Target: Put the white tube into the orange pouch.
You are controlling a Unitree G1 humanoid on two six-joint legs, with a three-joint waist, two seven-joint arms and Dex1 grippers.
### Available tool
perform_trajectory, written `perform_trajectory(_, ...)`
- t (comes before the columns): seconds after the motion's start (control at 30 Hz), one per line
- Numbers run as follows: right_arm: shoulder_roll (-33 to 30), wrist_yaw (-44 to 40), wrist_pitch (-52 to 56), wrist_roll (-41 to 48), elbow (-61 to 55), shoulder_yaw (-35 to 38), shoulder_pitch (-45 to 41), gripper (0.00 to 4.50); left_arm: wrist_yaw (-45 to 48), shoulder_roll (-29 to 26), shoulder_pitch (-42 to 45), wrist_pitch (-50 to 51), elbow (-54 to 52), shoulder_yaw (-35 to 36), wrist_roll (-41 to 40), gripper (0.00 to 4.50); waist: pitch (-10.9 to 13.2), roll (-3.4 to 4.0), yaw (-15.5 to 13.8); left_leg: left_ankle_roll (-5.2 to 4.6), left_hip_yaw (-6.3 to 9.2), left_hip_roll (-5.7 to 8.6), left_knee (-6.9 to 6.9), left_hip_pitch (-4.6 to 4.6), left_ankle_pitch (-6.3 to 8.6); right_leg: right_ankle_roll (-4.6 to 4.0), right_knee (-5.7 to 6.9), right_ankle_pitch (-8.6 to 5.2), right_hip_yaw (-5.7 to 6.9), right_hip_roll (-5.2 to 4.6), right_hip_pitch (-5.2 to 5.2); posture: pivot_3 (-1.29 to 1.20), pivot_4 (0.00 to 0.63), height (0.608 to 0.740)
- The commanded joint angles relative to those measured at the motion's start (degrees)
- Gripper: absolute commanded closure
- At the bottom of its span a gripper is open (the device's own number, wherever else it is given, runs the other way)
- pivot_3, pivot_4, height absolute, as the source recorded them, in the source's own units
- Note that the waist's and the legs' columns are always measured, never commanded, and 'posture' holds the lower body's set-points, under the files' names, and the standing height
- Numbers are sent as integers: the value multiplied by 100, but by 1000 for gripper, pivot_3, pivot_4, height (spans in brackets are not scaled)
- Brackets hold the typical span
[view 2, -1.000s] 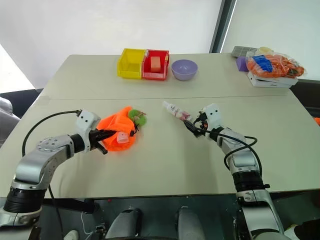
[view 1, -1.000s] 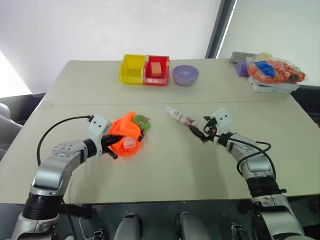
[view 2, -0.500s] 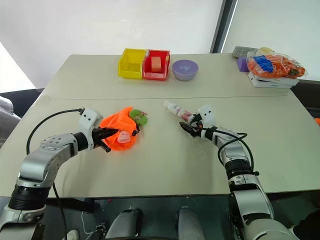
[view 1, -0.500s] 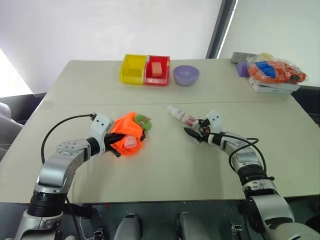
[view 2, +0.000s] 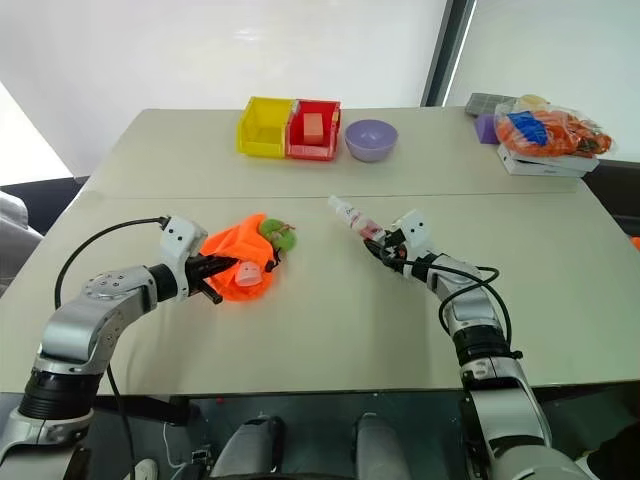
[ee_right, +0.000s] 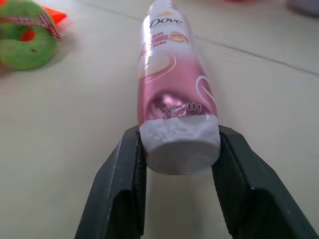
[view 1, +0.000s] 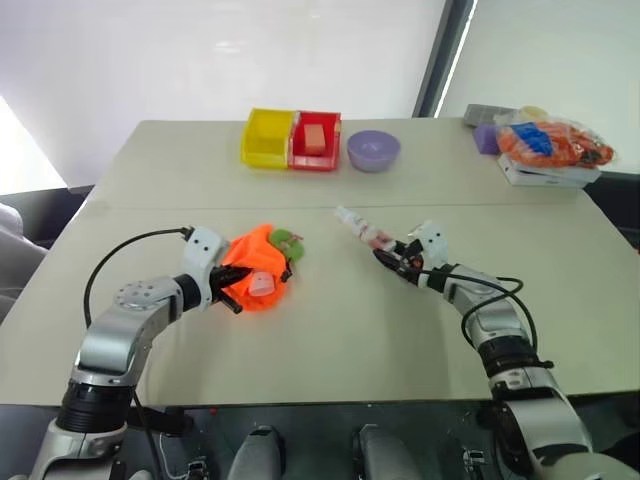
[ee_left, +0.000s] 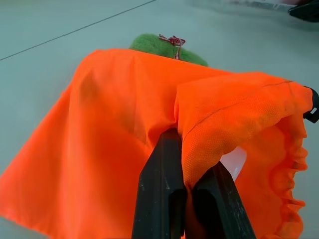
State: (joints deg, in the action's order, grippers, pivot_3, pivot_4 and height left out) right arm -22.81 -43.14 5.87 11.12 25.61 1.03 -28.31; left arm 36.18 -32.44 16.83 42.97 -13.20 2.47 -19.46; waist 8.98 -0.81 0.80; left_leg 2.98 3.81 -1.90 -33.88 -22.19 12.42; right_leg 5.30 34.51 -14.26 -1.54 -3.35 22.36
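Left wrist view: my left claw [ee_left: 185,199] was clenched on the orange pouch [ee_left: 124,134], its fabric draped over my fingers. Right wrist view: my right claw [ee_right: 179,164] grasped the white tube [ee_right: 174,99], which stretched ahead on the table [ee_right: 60,149].

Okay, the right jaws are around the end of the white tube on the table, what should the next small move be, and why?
Probably lift the white tube just off the table. The right gripper has its jaws pressed against both sides of the tube's flat end, while the rest of the tube lies on the table. The left gripper is pinching the orange pouch, so the tube can then travel there.
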Motion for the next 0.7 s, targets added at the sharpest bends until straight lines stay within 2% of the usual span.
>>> perform_trajectory(0.03, -360, -108, 564, 406, -1754, 249, 646, 2788, 86, -17, 132, -42, -88, 82, -144, 4500, 0, 0, -9, 0, 1, 0, -1, -1, 0, 2, 0, -1, 0, 0, -1, 0, 150, 740)
perform_trajectory(0.23, -950, -58, 1984, 946, -4885, 112, 2480, 2788, 345, -53, 463, 136, 155, 68, -398, 4500, 0, 0, 0, 0, 0, 0, -2, 0, 0, 1, -1, -5, 0, -2, 0, 0, 150, 740)
perform_trajectory(0.3, -1027, 16, 2334, 1131, -5524, 51, 2779, 2788, 457, -87, 561, 171, 224, -20, -427, 4500, 0, -1, 45, 0, 2, -2, -1, 7, 1, 18, 1, -16, 1, 0, 0, 0, 150, 740)
perform_trajectory(0.43, -1080, 132, 2845, 1352, -6071, -19, 2913, 2788, 609, -130, 665, 173, 280, -133, -447, 4500, 0, -2, 40, 2, 0, -2, -10, 11, 2, 6, -5, -9, -2, -2, -1, 0, 150, 740)
perform_trajectory(0.7, -833, 601, 3387, 1133, -6514, -997, 2679, 2788, 799, -177, 881, 181, 452, -313, -403, 4500, -1, -7, -10, 2, -2, 4, -11, -15, 2, -18, -26, 5, 2, -15, 7, 0, 150, 740)
